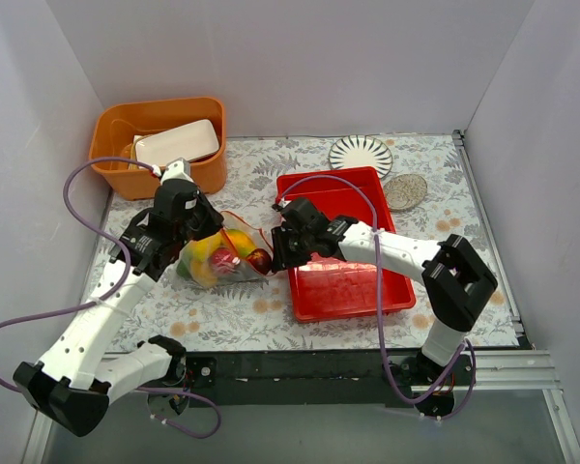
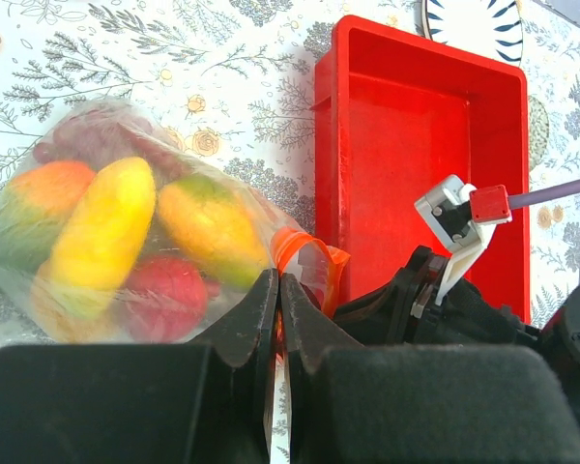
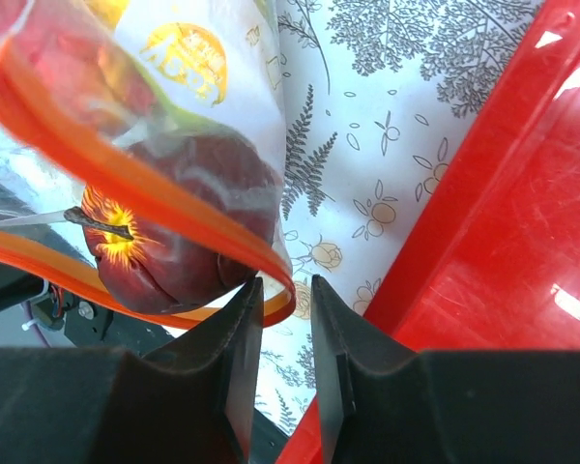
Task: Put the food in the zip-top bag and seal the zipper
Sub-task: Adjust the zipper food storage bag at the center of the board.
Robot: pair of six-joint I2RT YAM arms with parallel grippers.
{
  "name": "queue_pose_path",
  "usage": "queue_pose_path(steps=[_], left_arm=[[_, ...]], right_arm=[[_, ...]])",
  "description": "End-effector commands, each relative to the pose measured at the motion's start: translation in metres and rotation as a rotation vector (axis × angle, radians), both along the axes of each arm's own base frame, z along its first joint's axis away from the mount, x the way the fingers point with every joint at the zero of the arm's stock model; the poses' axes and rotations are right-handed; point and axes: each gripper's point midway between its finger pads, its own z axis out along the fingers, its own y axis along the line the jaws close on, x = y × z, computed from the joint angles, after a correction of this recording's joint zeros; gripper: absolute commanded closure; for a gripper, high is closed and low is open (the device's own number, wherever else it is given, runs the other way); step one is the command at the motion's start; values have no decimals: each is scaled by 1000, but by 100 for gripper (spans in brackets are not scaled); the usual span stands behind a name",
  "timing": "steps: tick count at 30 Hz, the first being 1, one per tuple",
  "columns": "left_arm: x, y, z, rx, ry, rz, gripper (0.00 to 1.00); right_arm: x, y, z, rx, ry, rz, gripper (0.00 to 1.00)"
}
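The right fingers [image 3: 234, 348] stand narrowly apart at the end of the orange zipper [image 3: 126, 179], the left fingers [image 2: 242, 324] are pressed together at the same mouth of the zip-top bag [image 1: 220, 253], which lies, filled with mangoes [image 2: 101, 232] and an apple [image 3: 179, 227], mid-way across the worktop [image 1: 271, 174], just beside the left rim of the red tray [image 1: 353, 285].

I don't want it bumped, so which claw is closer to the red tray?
Right. The right claw is just beside the red tray's left rim. The left claw is farther off, with the bag's orange mouth between it and the tray.
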Motion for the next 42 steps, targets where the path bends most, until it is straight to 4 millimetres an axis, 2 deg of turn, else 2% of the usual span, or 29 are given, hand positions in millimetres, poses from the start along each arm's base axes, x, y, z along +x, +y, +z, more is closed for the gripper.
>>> queue_pose_path(steps=[1,2,4,5,6,10,13,14,17,18,20,21,22,23,24,25,26,27,28,29,30,31,32,33,34,35,36,38,42], left_arm=[[-1,4,43,-56,-116,26,98],[-1,4,42,-54,-115,23,98],[-1,3,41,-56,-113,19,98],[-2,2,39,-55,-107,13,98],[-3,2,38,-58,-106,11,97],[-5,0,33,-54,-93,-5,97],[-6,-2,32,-57,-89,-22,96],[-6,-3,31,-56,-85,-28,96],[-6,-6,34,-61,-85,-43,95],[-6,-7,41,-66,-95,-47,95],[-7,-7,48,-70,-103,-50,95],[-9,-6,53,-64,-103,-53,95],[-8,0,67,-56,-131,-31,95],[-6,3,72,-39,-131,-13,95],[-10,10,68,-2,-95,-1,96],[-11,15,84,6,-116,18,96],[-8,19,81,39,-91,38,94],[-14,24,75,71,-46,39,93],[-15,25,78,72,-35,45,93],[-19,23,85,54,-37,34,93],[-22,20,85,39,-37,13,91],[-24,17,84,22,-43,-4,88],[-27,9,63,17,0,-44,84],[-26,6,56,13,7,-53,84],[-26,5,47,10,37,-48,86],[-27,3,29,19,87,-49,89],[-27,2,22,21,113,-50,98],[-28,1,24,-4,105,-34,99],[-25,10,55,-29,-25,1,86]], right_arm=[[9,18,11,61,-27,9,69],[11,19,13,61,-38,11,71],[14,21,16,62,-50,10,81],[16,22,18,62,-60,14,87],[17,23,21,67,-71,16,98],[30,24,48,82,-160,13,99],[37,28,82,126,-233,22,99],[41,33,100,155,-264,28,99],[42,35,126,180,-305,47,99],[44,37,142,199,-324,48,99],[46,38,154,208,-347,55,99],[48,40,169,222,-369,60,99],[49,41,175,221,-381,76,99],[50,43,185,232,-393,89,99],[52,46,201,247,-403,101,99],[53,48,212,260,-415,116,99],[52,48,216,253,-413,128,99],[54,53,219,260,-417,142,99],[49,59,244,316,-439,187,99],[47,61,246,320,-438,221,99],[49,68,238,315,-416,247,99],[44,73,249,347,-407,283,99],[43,73,241,328,-371,309,98],[46,83,219,307,-310,334,99],[48,84,211,290,-278,330,99],[49,86,204,273,-251,319,99],[48,88,201,280,-245,327,99],[40,91,193,318,-222,356,99],[41,87,185,312,-217,329,99]])
